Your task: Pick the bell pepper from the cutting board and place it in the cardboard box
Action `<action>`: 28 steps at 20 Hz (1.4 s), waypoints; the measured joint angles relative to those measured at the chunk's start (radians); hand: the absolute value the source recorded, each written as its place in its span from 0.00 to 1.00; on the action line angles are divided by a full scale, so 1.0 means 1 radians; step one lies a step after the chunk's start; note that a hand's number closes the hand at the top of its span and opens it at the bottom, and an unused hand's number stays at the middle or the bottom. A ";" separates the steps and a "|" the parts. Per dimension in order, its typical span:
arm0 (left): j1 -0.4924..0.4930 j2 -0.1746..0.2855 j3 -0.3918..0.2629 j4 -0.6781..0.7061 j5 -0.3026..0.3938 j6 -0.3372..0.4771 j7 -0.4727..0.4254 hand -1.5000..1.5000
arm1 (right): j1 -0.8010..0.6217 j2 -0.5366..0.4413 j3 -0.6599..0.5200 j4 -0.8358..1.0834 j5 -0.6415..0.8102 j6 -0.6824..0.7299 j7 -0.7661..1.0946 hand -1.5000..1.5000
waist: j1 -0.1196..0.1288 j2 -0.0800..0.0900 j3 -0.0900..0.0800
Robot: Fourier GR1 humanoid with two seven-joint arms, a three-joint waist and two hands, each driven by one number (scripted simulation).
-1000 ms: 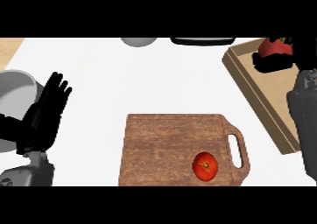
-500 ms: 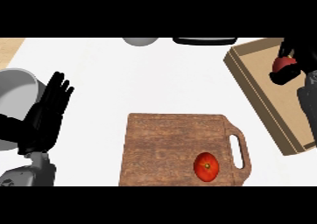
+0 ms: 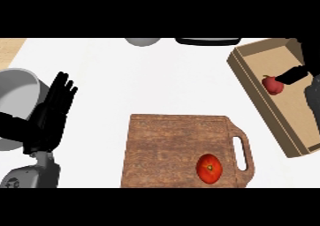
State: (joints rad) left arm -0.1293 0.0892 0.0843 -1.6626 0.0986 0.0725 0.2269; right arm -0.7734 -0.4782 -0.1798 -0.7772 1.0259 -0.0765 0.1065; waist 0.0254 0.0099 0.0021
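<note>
Bell pepper (image 3: 274,85) lies inside the cardboard box (image 3: 257,95) at the tabletop's (image 3: 156,75) right side, in the box's far half. It is too small to call its long axis or stem direction. Right robot hand (image 3: 294,75) is against it, but I can't tell the grip state. Left robot hand (image 3: 55,110) rests flat-open at left by a grey pot (image 3: 13,95), holding nothing. Cutting board (image 3: 169,145) carries a round red fruit (image 3: 209,168) near its handle. Mark on the left forearm (image 3: 25,174) is unreadable.
</note>
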 measured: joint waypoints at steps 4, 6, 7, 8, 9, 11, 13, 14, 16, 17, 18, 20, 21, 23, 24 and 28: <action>0.000 0.009 0.011 0.008 0.011 -0.009 0.003 0.50 | -0.022 0.027 -0.081 -0.023 -0.092 -0.138 -0.108 0.00 | -0.004 -0.002 0.000; -0.007 0.009 0.012 0.014 0.005 -0.004 0.001 0.50 | -0.036 0.036 -0.127 -0.027 -0.158 -0.156 -0.158 0.00 | -0.008 -0.004 0.000; -0.007 0.006 0.010 0.019 0.004 -0.004 -0.004 0.50 | -0.049 0.038 -0.150 -0.026 -0.191 -0.155 -0.169 0.00 | -0.010 -0.004 0.000; 0.001 0.007 0.009 0.009 0.003 -0.003 0.000 0.50 | -0.057 0.035 -0.178 -0.027 -0.229 -0.145 -0.181 0.00 | -0.011 -0.006 0.000; 0.003 0.006 0.007 0.010 0.002 -0.003 0.002 0.50 | -0.069 0.046 -0.200 -0.032 -0.264 -0.134 -0.177 0.00 | -0.013 -0.007 -0.001; 0.012 0.010 0.010 0.003 0.002 -0.004 0.005 0.50 | -0.084 0.056 -0.261 -0.037 -0.347 -0.118 -0.184 0.00 | -0.016 -0.009 -0.001; 0.009 0.008 0.013 0.011 -0.002 0.003 0.003 0.50 | -0.092 0.063 -0.321 -0.037 -0.433 -0.094 -0.201 0.00 | -0.020 -0.009 -0.001; 0.013 0.004 0.010 0.008 -0.003 0.005 -0.001 0.50 | -0.087 0.060 -0.349 -0.042 -0.473 -0.077 -0.211 0.00 | -0.022 -0.010 -0.001; 0.021 0.005 0.013 0.006 -0.001 0.002 -0.006 0.50 | -0.094 0.035 -0.402 -0.045 -0.547 -0.033 -0.214 0.00 | -0.024 -0.011 -0.001; 0.022 0.005 0.015 0.006 0.000 0.003 -0.006 0.50 | -0.089 0.033 -0.420 -0.052 -0.576 -0.022 -0.214 0.00 | -0.025 -0.011 -0.001; 0.029 0.005 0.013 -0.003 0.001 0.001 -0.002 0.50 | -0.072 0.034 -0.441 -0.054 -0.606 -0.016 -0.230 0.00 | -0.025 -0.011 -0.002; 0.037 0.008 0.015 -0.017 0.003 0.000 0.002 0.50 | -0.054 0.017 -0.471 -0.060 -0.658 0.010 -0.243 0.00 | -0.025 -0.011 -0.001; 0.027 0.009 0.019 -0.004 0.003 0.001 -0.003 0.50 | -0.042 0.007 -0.485 -0.065 -0.682 0.021 -0.248 0.00 | -0.026 -0.011 -0.001; 0.021 0.003 0.010 -0.010 -0.007 0.011 0.006 0.50 | -0.008 -0.022 -0.516 -0.061 -0.727 0.045 -0.283 0.00 | -0.026 -0.010 -0.002; 0.032 0.004 0.012 -0.012 -0.005 0.008 0.001 0.50 | 0.018 -0.029 -0.527 -0.079 -0.748 0.057 -0.289 0.00 | -0.027 -0.011 -0.002; 0.041 -0.002 0.000 -0.034 -0.012 0.011 0.011 0.50 | 0.067 -0.060 -0.553 -0.060 -0.817 0.071 -0.349 0.00 | -0.023 -0.010 -0.001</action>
State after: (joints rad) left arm -0.0884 0.0874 0.0839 -1.6967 0.0864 0.0831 0.2380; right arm -0.7066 -0.5382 -0.7330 -0.8367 0.2087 -0.0054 -0.2426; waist 0.0022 0.0001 0.0007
